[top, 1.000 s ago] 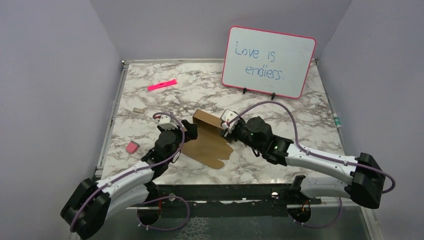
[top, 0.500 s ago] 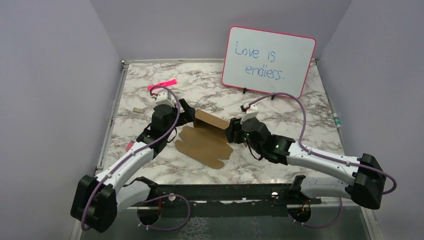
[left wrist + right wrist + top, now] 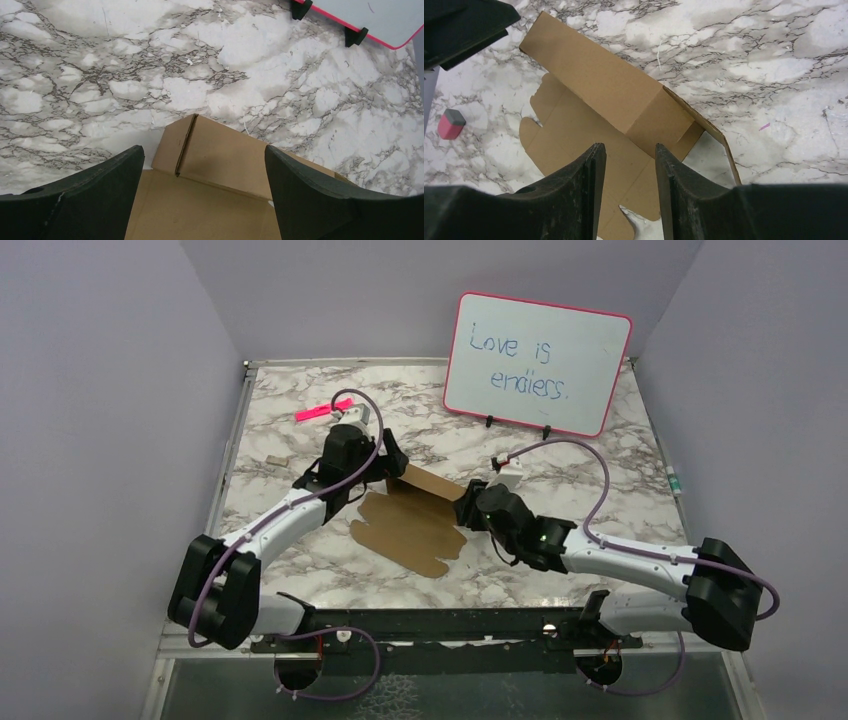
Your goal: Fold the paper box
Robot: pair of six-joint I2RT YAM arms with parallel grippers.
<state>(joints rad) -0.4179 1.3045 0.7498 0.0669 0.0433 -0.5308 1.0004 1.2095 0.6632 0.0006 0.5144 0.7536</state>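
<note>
Top external view: wrists hide the ends of the raised flap of the paper box (image 3: 405,530). Left gripper (image 3: 202,150) gapes wide; right gripper (image 3: 629,147) narrowly parted, empty; whiteboard (image 3: 537,362) stands behind.

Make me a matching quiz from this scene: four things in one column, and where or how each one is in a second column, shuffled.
Column one
1. paper box
2. whiteboard
3. pink marker
4. left gripper

Column two
A. open wide over a raised cardboard flap
B. lying flat, far back on the left
C. standing at the far edge, blue writing on it
D. brown, partly folded, in the middle

Pairs: 1-D, 2-C, 3-B, 4-A
</note>
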